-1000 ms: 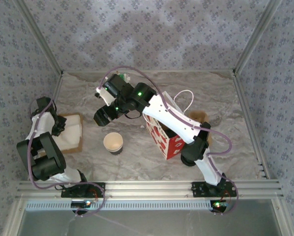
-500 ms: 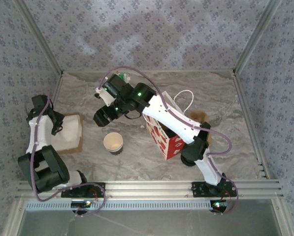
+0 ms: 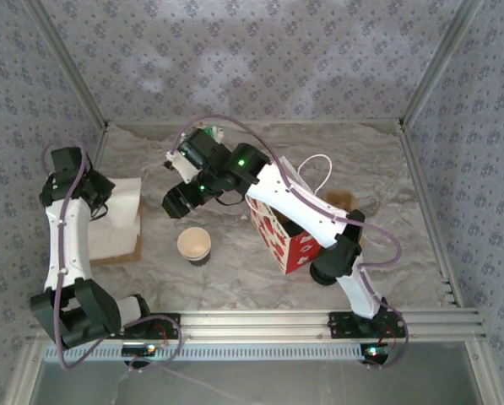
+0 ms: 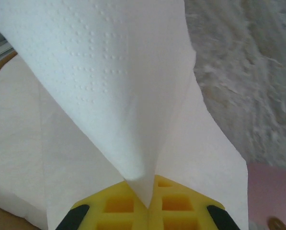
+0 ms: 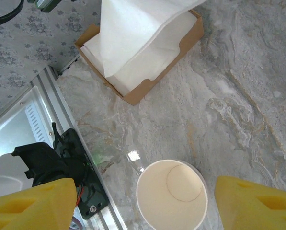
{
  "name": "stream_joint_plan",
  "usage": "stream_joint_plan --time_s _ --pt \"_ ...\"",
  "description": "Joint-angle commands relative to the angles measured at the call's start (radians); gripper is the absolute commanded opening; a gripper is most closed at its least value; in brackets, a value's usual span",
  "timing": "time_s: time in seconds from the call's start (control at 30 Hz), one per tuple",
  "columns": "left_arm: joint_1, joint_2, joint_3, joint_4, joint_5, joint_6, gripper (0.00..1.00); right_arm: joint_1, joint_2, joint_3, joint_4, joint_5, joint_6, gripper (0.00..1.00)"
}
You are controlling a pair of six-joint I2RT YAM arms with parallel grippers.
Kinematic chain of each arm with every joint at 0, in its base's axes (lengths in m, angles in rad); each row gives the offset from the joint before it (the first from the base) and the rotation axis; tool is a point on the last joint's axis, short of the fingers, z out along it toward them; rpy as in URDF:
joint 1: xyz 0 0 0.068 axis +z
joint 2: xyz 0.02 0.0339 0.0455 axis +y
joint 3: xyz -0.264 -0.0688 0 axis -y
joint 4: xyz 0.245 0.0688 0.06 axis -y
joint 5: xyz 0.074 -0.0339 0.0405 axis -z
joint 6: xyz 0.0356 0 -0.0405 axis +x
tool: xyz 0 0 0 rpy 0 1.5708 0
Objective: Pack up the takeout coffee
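Right wrist view: the cup [image 5: 171,194] stands upright at the lower middle of the frame, open and seemingly empty. The right gripper [image 5: 143,206] hangs above it, jaws wide apart, holding nothing. I judge the cup light and thin-walled, easy to crush; a gentle grip across the wall under the rim seems best. The left gripper [image 4: 150,211] is closed on a napkin [image 4: 109,96]. I can read no writing on the cup or the bag [image 3: 287,249].
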Motion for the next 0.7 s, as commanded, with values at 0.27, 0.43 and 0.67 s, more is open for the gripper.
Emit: stream_joint_plan --time_s 0.27,0.43,0.67 --pt "-0.200 -0.101 0.163 -0.059 0.144 0.105 0.00 0.016 -0.245 -0.192 0.177 0.037 -0.093 0.79" --pt "-0.267 -0.098 0.196 -0.040 0.308 0.118 0.00 0.017 -0.374 -0.329 0.279 0.046 -0.130 0.79" --pt "-0.397 -0.080 0.223 -0.012 0.441 0.128 0.00 -0.001 -0.486 -0.438 0.335 -0.007 -0.177 0.81"
